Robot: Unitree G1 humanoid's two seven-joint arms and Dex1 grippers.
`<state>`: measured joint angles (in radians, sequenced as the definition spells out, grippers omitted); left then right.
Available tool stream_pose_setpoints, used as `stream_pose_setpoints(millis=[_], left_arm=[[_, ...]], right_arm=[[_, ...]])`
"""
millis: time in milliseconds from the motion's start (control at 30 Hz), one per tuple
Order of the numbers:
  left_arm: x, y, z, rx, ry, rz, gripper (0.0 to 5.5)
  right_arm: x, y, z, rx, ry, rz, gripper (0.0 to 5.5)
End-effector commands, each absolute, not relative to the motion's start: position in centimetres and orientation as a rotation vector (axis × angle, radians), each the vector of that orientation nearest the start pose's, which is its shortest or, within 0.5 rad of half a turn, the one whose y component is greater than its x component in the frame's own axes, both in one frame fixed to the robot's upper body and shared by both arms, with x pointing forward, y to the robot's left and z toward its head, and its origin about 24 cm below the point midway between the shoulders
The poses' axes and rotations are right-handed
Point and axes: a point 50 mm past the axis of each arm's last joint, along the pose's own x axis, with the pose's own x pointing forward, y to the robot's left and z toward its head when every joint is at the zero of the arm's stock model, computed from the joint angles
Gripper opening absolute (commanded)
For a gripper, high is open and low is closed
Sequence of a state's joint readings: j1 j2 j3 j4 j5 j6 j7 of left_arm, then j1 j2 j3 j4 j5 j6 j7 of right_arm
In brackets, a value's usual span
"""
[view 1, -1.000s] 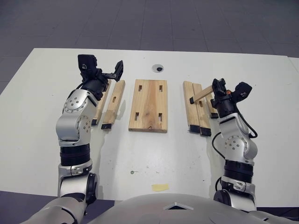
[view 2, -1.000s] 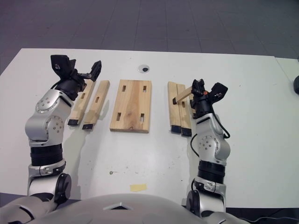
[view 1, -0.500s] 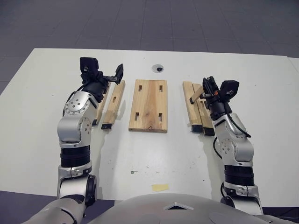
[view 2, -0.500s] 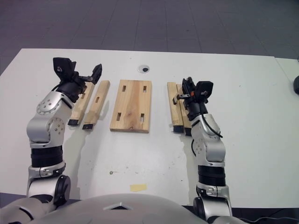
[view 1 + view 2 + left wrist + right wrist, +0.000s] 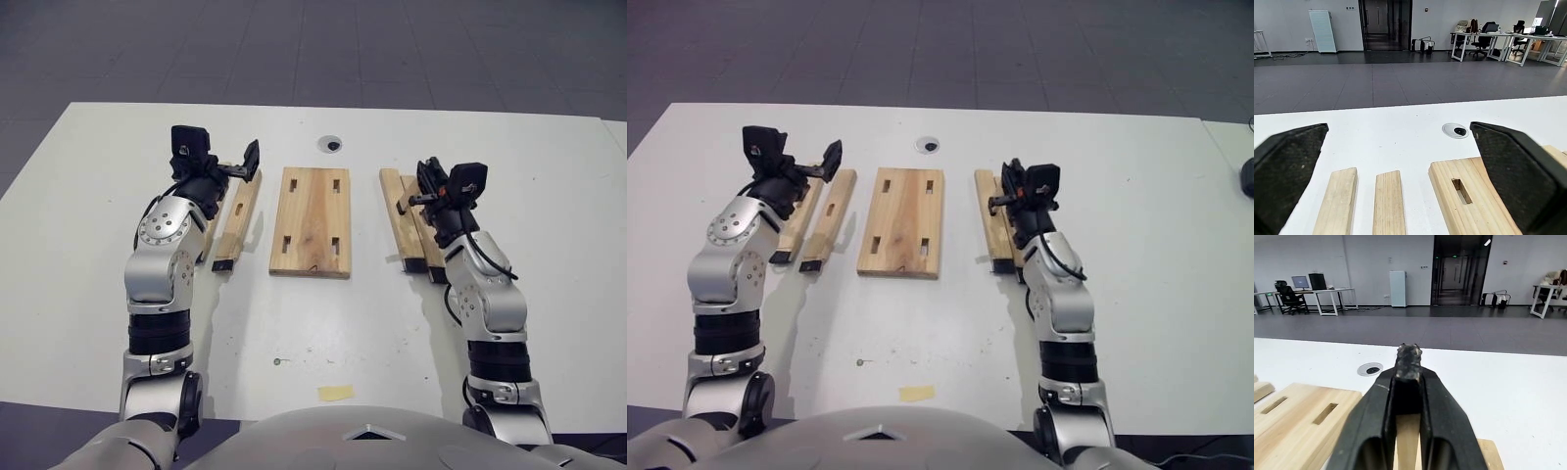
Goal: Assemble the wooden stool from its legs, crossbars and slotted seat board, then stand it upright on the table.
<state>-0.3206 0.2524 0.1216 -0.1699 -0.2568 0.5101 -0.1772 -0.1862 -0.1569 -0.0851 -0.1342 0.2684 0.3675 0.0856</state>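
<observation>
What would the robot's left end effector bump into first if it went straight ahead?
Probably nothing. The open left end effector points out over the wooden legs toward the far edge of the table. It is nearly level, so it should stay clear of the tabletop.

My left arm (image 5: 159, 264) runs up the left side of the frame, elbow bent, with the left gripper (image 5: 218, 157) at upper left, fingers spread wide. My right arm (image 5: 487, 304) runs up the right side. The right gripper (image 5: 1407, 382) sits right of centre, fingers pinched tight on a wooden piece (image 5: 1407, 431).
</observation>
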Motion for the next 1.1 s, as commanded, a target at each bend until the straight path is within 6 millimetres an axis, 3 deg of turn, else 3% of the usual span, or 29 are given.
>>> stream_pose_setpoints(millis=[33,367,900,933,1100], left_arm=[[30.2,18.2,13.2,0.01,0.001,-0.189,5.4],[30.0,18.2,13.0,0.022,-0.007,-0.169,5.4],[30.4,18.4,13.6,0.033,-0.02,-0.177,5.4],[30.4,18.4,13.6,0.033,-0.02,-0.177,5.4],[30.7,18.5,13.8,0.04,-0.023,-0.18,5.4]], right_arm=[[27.8,-17.4,6.7,0.115,0.229,0.062,0.42],[27.3,-17.4,5.5,0.129,0.235,0.105,0.42],[28.3,-17.1,9.5,0.18,0.016,0.088,0.42],[28.4,-17.0,9.7,0.192,0.01,0.085,0.79],[29.1,-16.8,11.5,0.19,-0.041,0.09,1.45]])
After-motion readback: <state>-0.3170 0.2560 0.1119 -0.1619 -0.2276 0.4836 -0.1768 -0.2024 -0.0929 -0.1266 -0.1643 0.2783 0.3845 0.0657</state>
